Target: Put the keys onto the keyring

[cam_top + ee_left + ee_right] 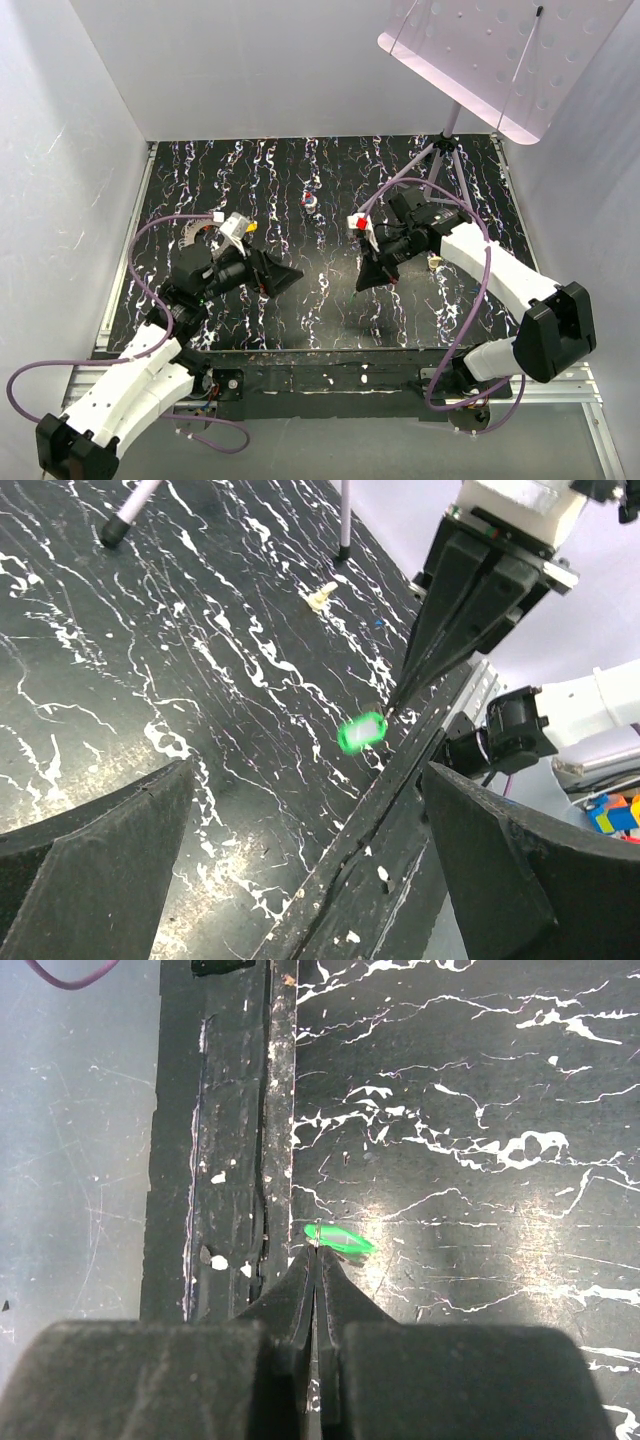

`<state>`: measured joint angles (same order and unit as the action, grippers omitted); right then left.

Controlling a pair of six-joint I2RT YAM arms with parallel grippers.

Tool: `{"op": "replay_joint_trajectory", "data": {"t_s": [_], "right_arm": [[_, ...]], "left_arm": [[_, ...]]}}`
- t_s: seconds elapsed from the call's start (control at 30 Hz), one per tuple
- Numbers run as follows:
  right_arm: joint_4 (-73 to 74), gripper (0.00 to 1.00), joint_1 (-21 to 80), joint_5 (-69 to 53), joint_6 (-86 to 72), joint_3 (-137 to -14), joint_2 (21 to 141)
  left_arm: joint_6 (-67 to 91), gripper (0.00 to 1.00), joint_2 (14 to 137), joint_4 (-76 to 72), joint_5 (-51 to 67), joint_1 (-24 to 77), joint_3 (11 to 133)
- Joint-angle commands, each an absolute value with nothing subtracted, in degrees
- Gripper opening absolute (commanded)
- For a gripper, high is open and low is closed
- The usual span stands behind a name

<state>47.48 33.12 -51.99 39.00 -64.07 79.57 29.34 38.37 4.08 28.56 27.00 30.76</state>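
My right gripper (318, 1252) is shut on the thin metal end of a green key (340, 1240). The key's bright plastic head sticks out past the fingertips, well above the marbled black table near its front edge. From the left wrist view, that key (362, 732) hangs under the right gripper (392, 708). My left gripper (308, 772) stands wide open with nothing in it, facing the key from a short distance. From above, the left gripper (283, 275) and right gripper (362, 285) point at each other. A grey toothed arc, the keyring (190, 236), shows beside the left arm, partly hidden.
A red-white-blue blob (310, 202) lies mid-table, farther back. A small beige lump (434, 262) sits by the right arm. A tripod (445, 150) with a pink perforated board (500, 60) stands at the back right. The table's black front rail (400, 810) runs below the key.
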Motion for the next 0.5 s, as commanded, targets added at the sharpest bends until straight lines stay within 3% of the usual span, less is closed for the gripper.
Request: {"op": "replay_joint_trajectory", "data": {"t_s": [0.0, 0.2, 0.47], "right_arm": [[46.2, 0.01, 31.6, -56.0, 40.7, -62.7, 77.3], [45.8, 0.01, 30.9, -58.3, 42.9, -60.8, 76.8], [45.4, 0.01, 30.6, -58.5, 44.4, -59.9, 76.7]], "left_arm": [[28.0, 0.98, 38.3, -3.2, 27.2, 29.9, 28.1], [29.3, 0.98, 39.5, -12.0, 28.7, 31.7, 23.3], [29.9, 0.98, 36.7, -12.6, 27.2, 31.7, 21.4]]}}
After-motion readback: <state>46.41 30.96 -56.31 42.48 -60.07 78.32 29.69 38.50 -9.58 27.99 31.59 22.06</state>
